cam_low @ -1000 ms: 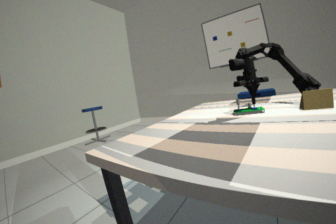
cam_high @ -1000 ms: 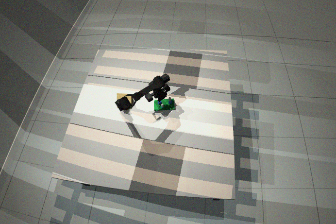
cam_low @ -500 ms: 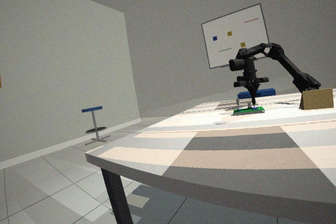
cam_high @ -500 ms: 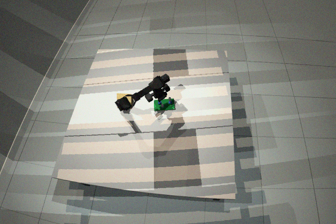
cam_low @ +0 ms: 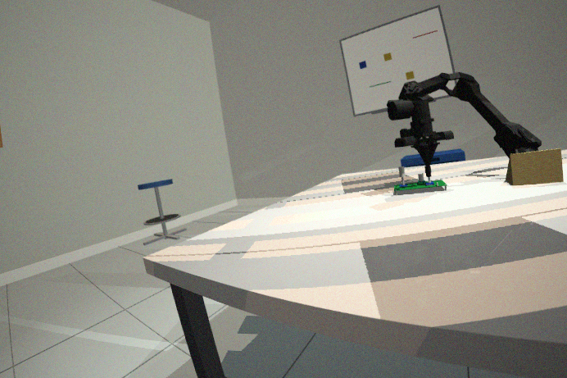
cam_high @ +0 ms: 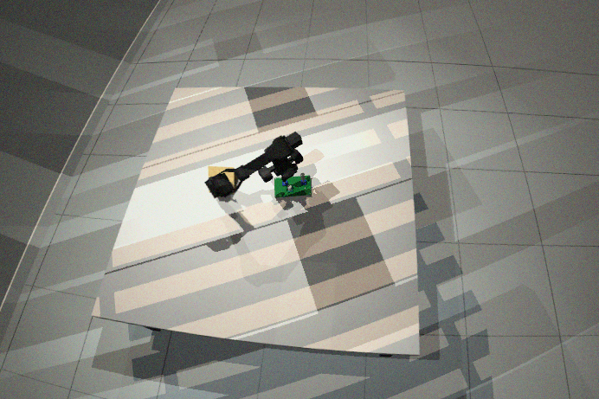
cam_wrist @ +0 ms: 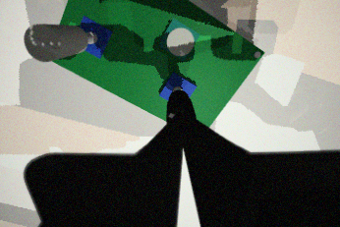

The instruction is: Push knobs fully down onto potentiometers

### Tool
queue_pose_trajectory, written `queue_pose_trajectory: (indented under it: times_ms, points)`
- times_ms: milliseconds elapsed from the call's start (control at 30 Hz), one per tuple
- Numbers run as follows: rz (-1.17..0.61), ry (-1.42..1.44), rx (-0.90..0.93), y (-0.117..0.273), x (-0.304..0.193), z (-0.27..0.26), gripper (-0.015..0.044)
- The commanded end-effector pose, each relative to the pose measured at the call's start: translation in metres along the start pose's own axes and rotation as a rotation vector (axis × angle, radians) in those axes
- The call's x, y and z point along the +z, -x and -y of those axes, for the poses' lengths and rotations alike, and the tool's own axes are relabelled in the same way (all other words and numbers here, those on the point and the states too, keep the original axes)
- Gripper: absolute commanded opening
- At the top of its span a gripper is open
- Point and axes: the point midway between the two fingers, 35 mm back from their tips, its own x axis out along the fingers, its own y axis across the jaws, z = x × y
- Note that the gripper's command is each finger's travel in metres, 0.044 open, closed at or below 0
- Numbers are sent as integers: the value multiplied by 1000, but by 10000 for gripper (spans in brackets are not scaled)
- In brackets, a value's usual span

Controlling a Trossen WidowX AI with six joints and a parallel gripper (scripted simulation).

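And there's your worktop (cam_high: 164,220) (cam_low: 256,267), banded with pale and dark stripes, your green circuit board (cam_high: 293,193) (cam_low: 419,187) (cam_wrist: 133,70) standing on it, a tan wedge-shaped block (cam_high: 214,170) (cam_low: 536,166) well apart!

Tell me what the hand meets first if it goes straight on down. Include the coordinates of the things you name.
Probably the black knob (cam_low: 429,179) (cam_wrist: 177,88) on the blue potentiometer (cam_high: 284,183) (cam_low: 429,183) (cam_wrist: 190,87) beneath the hand (cam_high: 284,178) (cam_low: 428,175) (cam_wrist: 180,94); whether they touch is unclear.

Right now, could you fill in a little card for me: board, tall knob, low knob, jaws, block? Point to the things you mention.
board: green circuit board (cam_high: 292,192) (cam_low: 415,187) (cam_wrist: 147,65) on short legs
tall knob: grey cylindrical knob (cam_high: 302,175) (cam_low: 401,170) (cam_wrist: 54,42), raised above its blue potentiometer
low knob: pale round-topped knob (cam_low: 420,177) (cam_wrist: 181,41), lower than the tall one
jaws: shut, tips above another blue potentiometer (cam_wrist: 185,86)
block: tan wedge-shaped block (cam_high: 216,171) (cam_low: 537,166), near the arm's base
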Motion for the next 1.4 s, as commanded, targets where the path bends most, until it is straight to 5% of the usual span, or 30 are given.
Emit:
queue_pose_trajectory:
  times_ms: [0, 1367]
  points:
    - [2, -3, -6, -6, 2, -1, 0]
    - [2, -3, -6, -20, 2, 0, 0]
